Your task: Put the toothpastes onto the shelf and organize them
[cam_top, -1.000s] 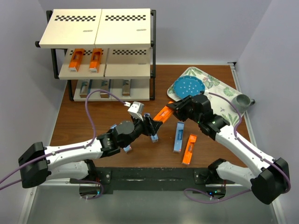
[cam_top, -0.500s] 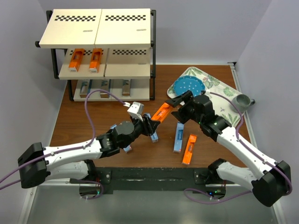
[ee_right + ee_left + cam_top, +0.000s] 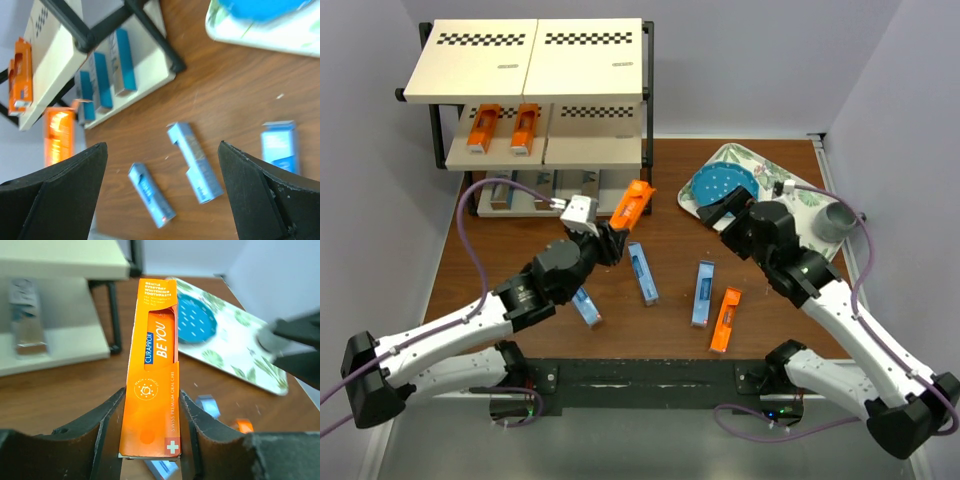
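My left gripper (image 3: 615,232) is shut on the lower end of an orange toothpaste carton (image 3: 632,203), held in the air just off the shelf's (image 3: 525,60) right front corner. The left wrist view shows that carton (image 3: 152,365) squeezed between both fingers (image 3: 106,422). My right gripper (image 3: 717,211) stands open and empty over the table, by the tray. Three light blue cartons (image 3: 642,272) (image 3: 586,306) (image 3: 703,293) and one orange carton (image 3: 725,319) lie on the table. Two orange cartons (image 3: 483,127) (image 3: 526,128) sit on the middle tier. Grey-blue ones (image 3: 542,185) stand on the bottom tier.
A floral tray (image 3: 790,190) at the right back holds a blue dotted plate (image 3: 720,185). A grey cup (image 3: 838,218) stands at its right edge. The right half of the middle tier (image 3: 595,150) is bare. Walls close in on both sides.
My right gripper opened off the orange carton and drew back to the right. My left arm swung up and left toward the shelf with that carton in its grip.
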### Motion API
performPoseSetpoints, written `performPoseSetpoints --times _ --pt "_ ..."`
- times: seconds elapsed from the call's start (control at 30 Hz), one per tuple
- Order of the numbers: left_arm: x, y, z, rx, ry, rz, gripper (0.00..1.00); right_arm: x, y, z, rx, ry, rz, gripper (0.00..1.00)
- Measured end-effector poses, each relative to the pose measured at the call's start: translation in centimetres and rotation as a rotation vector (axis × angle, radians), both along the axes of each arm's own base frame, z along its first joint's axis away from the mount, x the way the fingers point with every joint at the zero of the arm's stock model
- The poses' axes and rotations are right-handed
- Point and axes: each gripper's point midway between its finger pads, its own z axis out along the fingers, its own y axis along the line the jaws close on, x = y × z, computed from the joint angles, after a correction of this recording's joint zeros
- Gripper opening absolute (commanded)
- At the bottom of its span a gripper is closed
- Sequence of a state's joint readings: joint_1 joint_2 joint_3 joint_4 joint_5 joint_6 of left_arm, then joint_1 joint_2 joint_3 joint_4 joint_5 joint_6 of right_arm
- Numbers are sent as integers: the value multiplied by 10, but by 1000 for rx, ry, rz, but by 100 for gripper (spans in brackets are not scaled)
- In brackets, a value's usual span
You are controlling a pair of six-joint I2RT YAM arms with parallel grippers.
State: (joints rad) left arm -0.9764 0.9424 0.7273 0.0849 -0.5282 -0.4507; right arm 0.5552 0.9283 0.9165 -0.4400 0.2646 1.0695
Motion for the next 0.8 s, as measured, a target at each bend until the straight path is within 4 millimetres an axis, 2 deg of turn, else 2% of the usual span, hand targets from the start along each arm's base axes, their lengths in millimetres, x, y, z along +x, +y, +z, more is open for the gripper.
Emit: performPoseSetpoints --times 0.13,0.4,0.5,0.8 --pt "22 31 20 29 -38 95 25 -4 -21 9 -85 -47 -39 97" --pt "66 81 51 93 -93 238 25 -14 -47 8 -215 -65 -70 97" --pt "84 92 52 118 -99 279 25 -19 -55 10 -260 -78 -72 97" --pt "137 115 33 131 -86 380 27 -29 -74 23 -381 -147 -54 97"
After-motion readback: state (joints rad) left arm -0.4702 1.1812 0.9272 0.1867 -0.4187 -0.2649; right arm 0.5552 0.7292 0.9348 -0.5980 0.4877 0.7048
